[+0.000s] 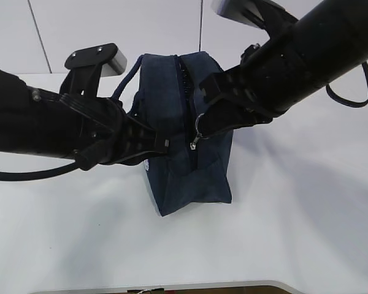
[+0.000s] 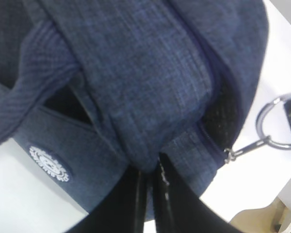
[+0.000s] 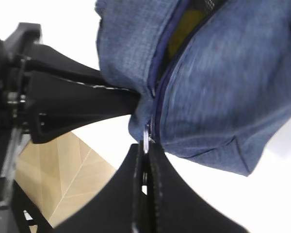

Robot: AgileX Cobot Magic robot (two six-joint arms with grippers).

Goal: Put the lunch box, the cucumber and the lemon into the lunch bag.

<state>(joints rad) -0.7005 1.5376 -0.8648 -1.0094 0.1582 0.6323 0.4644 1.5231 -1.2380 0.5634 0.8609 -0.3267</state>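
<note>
Left gripper (image 2: 150,177): jaws were closed, pinching a fold of the lunch bag's fabric at the near end, just beside the zipper.
Right gripper (image 3: 145,150): jaws were closed on the silver ring pull (image 1: 198,131), seen edge-on between the fingers in the right wrist view.
Lunch bag (image 1: 178,135): stood upright on the white table (image 1: 282,239), between the two arms, its zipper running along the top and down the near end.
Zipper (image 1: 187,110): parted along the upper stretch; the slider sat low on the near end.
Lemon (image 3: 184,26): a yellow patch showed through the zipper gap, inside the bag; its full shape could not be made out.
Lunch box and cucumber: not visible in any view.
Handle (image 2: 34,92): one loop lay against the bag's side, above the white round emblem (image 2: 49,162).
</note>
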